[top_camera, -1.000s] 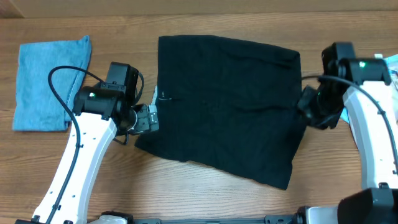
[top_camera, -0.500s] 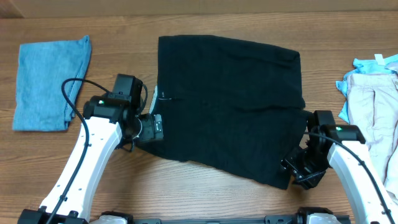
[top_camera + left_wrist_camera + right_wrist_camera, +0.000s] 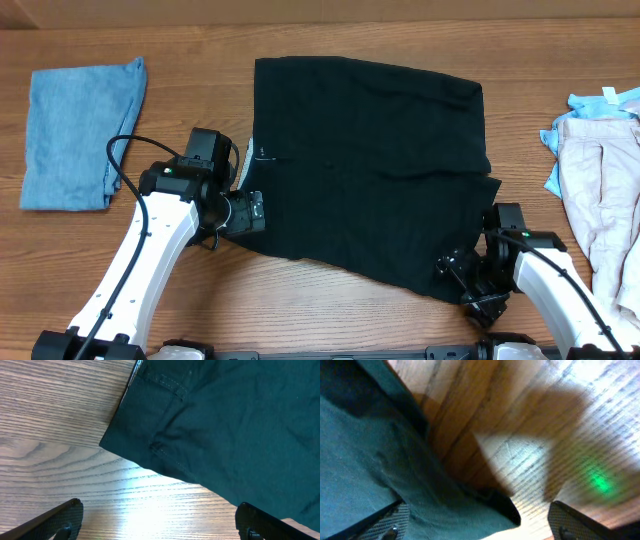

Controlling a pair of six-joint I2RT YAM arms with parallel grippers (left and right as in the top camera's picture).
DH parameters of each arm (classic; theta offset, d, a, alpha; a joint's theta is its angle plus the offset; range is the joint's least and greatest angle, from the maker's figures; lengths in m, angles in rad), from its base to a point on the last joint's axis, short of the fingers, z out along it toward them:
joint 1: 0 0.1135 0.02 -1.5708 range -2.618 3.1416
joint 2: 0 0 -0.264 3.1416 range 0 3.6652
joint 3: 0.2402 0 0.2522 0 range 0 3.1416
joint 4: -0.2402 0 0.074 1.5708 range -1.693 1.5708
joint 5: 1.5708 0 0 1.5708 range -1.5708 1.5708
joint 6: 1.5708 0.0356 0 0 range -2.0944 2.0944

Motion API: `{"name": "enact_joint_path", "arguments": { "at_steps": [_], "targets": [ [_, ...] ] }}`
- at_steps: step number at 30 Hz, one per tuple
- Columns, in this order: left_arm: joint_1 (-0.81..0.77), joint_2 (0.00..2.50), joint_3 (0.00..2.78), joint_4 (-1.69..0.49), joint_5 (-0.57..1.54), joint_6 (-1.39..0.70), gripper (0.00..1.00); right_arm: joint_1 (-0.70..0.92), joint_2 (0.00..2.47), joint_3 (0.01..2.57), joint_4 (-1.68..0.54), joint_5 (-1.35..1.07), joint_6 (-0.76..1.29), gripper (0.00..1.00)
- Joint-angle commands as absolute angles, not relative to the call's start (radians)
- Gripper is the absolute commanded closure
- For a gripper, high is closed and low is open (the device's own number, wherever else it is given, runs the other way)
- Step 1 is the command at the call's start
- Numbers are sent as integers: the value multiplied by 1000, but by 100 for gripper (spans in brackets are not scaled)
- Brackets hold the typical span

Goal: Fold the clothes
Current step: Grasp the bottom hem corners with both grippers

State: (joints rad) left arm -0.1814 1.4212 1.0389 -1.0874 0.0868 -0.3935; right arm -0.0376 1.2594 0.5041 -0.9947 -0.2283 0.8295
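Your black shorts lie spread flat mid-frame on the tabletop. The left gripper sits at their lower-left edge, fingers wide apart and empty. The right gripper is at the lower-right corner, also spread, with the cloth corner between its fingers but not pinched. There's a blue cloth upper left and a beige piece at the right edge.

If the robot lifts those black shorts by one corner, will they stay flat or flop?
Probably flop: the black shorts lie limp and creased, like thin soft cloth. Pushed across the wooden table, they would likely bunch up, as the rumpled edges suggest.
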Motion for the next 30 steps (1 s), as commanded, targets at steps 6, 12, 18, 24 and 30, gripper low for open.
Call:
{"name": "enact_joint_path", "arguments": {
  "at_steps": [6, 12, 18, 24, 30],
  "targets": [
    [-184, 1419, 1034, -1098, 102, -389, 0, -35, 1251, 444, -886, -293, 841, 67],
    [-184, 1419, 977, -1093, 138, -403, 8, -35, 1251, 445, -879, -290, 830, 90],
    [-184, 1419, 769, -883, 162, -520, 25, -35, 1251, 445, -868, -290, 803, 89],
    [-184, 1419, 747, -731, 158, -657, 29, -35, 1251, 445, -861, -290, 780, 88],
    [-184, 1419, 746, -701, 157, -767, 30, -35, 1251, 445, -860, -283, 777, 87]
  ]
}}
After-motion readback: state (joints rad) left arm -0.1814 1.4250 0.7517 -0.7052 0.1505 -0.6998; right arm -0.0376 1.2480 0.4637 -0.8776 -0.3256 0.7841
